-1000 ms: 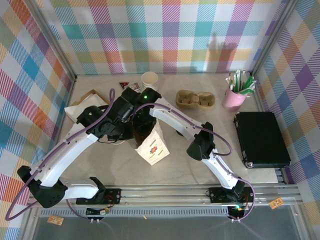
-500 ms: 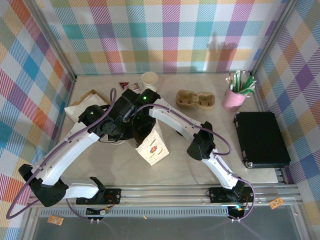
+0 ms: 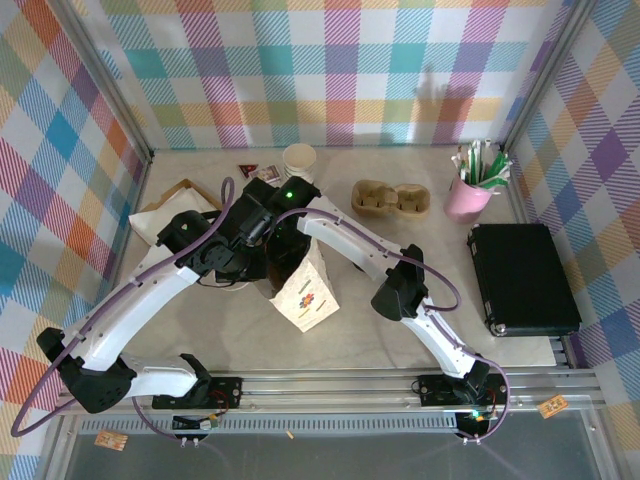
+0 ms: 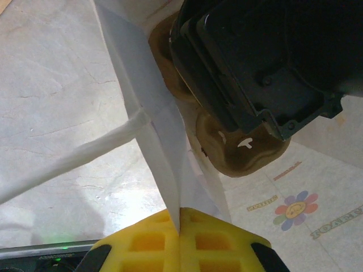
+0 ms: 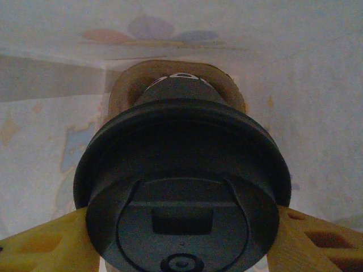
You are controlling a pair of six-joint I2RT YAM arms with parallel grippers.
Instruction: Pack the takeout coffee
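**Left gripper** (image 4: 180, 222): jaws fully closed, yellow fingers (image 4: 147, 243) pinching a folded edge of the white paper bag (image 4: 161, 122) near its mouth. Paper runs up from betw. the pads, taut.

**Right gripper** (image 5: 181, 241): jaws partly open, clamped on the coffee cup (image 5: 176, 90). One yellow finger (image 5: 45, 243) sits on each side, just under the rim of the black lid (image 5: 181, 147). Contact on both sides.

**Cup location:** inside the bag, upright, lid on. The right wrist view looks down past the lid to the dark lower part of the cup, which sits at the mouth of a pocket in a brown cardboard cup tray (image 5: 229, 85). Cannot tell whether the cup base is seated or just above the pocket. Bag's inner walls enclose it all round; a flower print shows faintly through the paper.

**Left wrist view:** black body of the right gripper reaches down into the bag, tray (image 4: 244, 156) under it. Flower logo (image 4: 295, 209) lower right.

**Top view:** bag (image 3: 310, 295) stands at table centre, logo side facing the near edge; both arms converge on its top. Cup itself is hidden by the arms here.

**Other items, top view:**
- stack of lidless cream cups (image 3: 299, 158) at the back, just behind the arms
- second brown tray (image 3: 390, 198) to the right of centre, apart from the bag
- pink holder w/ packets (image 3: 468, 192) at back right
- black case (image 3: 522, 278) at right edge
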